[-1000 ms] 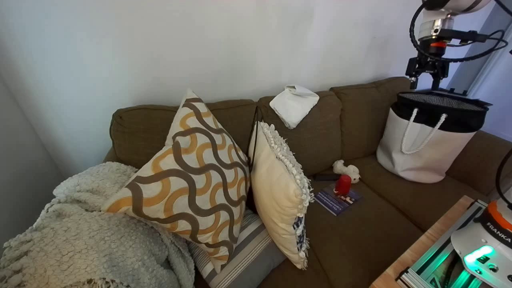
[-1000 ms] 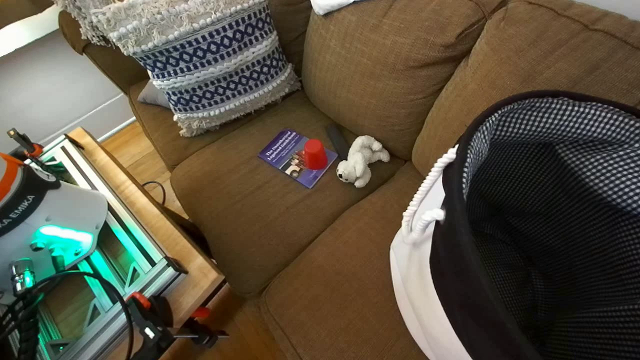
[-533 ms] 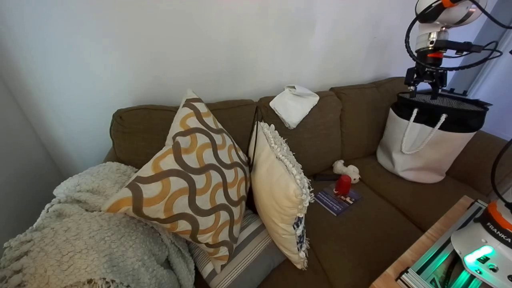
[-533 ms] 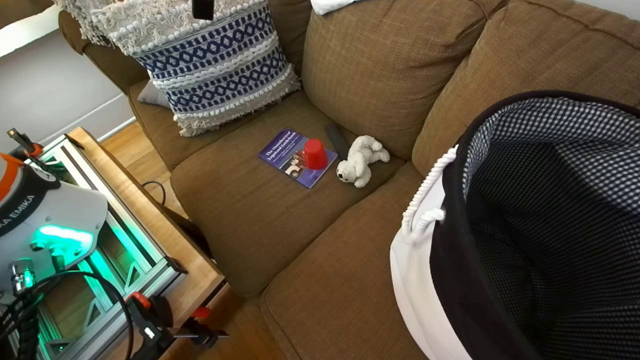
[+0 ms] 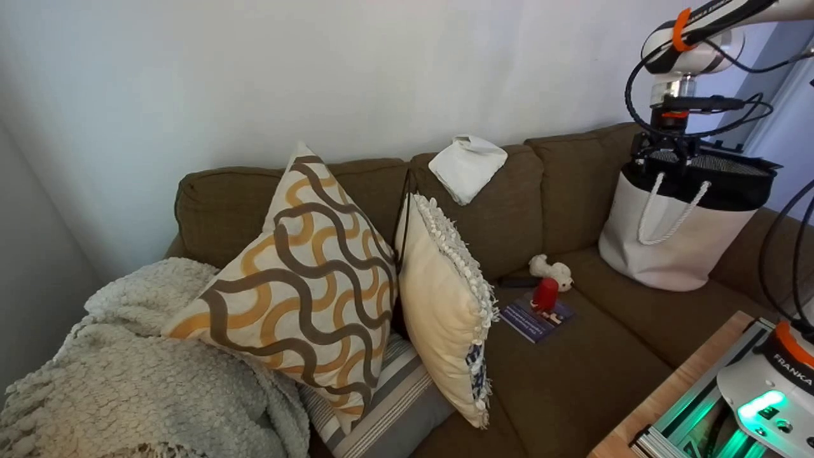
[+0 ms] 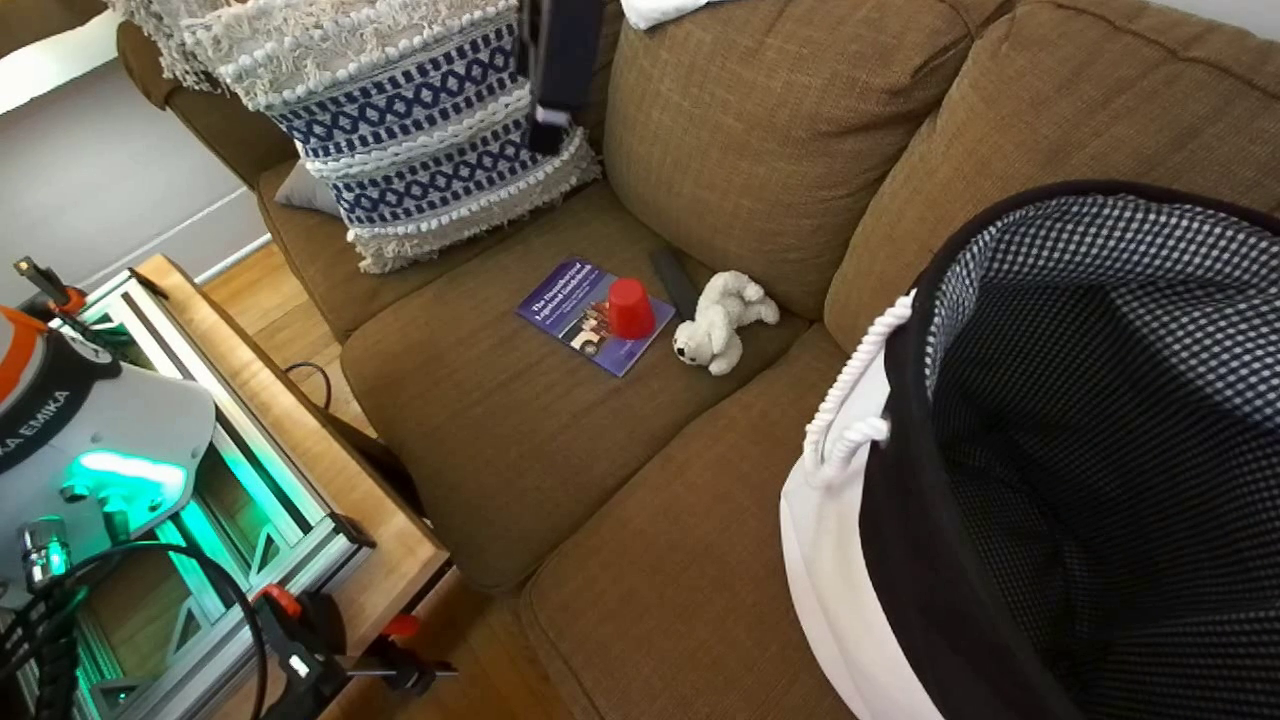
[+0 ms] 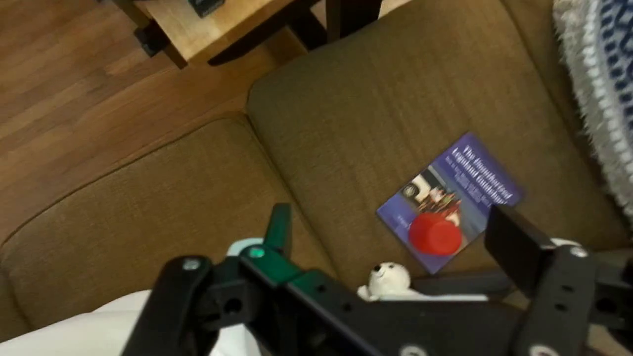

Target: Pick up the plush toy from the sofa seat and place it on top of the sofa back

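The plush toy is a cream-white dog-like toy lying on the brown sofa seat, near the foot of the sofa back. It also shows in an exterior view. In the wrist view its head shows between the open jaws, and its body is mostly hidden behind the gripper. My gripper is open and empty, its fingers wide apart. In an exterior view the gripper hangs well above the seat, in front of the bag's rim. One finger shows at the top of an exterior view.
A red cup stands on a purple book beside the toy, with a dark slim object behind. A tall white-and-black bag stands on the seat. A white cloth hangs over the sofa back. A fringed pillow leans nearby.
My gripper has come down and a little to the left in an exterior view. A finger has entered at the top of an exterior view and moved right and down. The toy has not moved.
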You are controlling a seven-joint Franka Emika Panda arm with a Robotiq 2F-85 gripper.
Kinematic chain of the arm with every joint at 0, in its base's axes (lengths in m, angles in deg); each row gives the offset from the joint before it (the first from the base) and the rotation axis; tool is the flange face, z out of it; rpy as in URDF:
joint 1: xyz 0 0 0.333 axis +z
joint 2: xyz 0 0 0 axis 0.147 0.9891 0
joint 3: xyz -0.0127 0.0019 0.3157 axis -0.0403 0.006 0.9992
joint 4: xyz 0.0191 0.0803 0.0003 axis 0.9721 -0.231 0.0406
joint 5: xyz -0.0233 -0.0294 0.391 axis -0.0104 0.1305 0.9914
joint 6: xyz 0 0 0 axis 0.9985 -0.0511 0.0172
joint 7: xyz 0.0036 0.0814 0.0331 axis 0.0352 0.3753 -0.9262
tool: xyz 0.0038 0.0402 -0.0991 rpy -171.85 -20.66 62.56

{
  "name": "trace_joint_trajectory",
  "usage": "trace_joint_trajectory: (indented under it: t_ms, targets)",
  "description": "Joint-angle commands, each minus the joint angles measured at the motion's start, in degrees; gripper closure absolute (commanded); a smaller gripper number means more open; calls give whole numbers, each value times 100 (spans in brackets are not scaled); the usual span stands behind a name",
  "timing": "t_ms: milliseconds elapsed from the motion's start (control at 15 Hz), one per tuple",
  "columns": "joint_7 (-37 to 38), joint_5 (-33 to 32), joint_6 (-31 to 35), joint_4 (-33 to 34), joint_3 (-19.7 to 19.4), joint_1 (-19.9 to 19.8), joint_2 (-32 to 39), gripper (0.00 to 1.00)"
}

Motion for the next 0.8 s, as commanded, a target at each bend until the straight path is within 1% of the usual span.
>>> trace_joint_trajectory:
  t_ms: [0, 133, 200, 267, 333, 400, 533, 667, 733]
  targets:
    - [752, -264, 647, 708, -92, -118, 1252, 0]
    - [1317, -490, 723, 1164, -119, -25, 1837, 0]
    - [1533, -631, 424, 1475, -107, 57, 2132, 0]
    - [467, -32, 206, 1673, 251, -222, 2262, 0]
    - [341, 94, 199, 1797, 344, -243, 2354, 0]
    - [757, -197, 519, 1288, 145, -96, 2025, 0]
    - [580, -70, 393, 1601, 284, -86, 2284, 0]
    - [525, -53, 366, 1698, 304, -96, 2337, 0]
    - [906, -68, 827, 1123, 195, 1, 1884, 0]
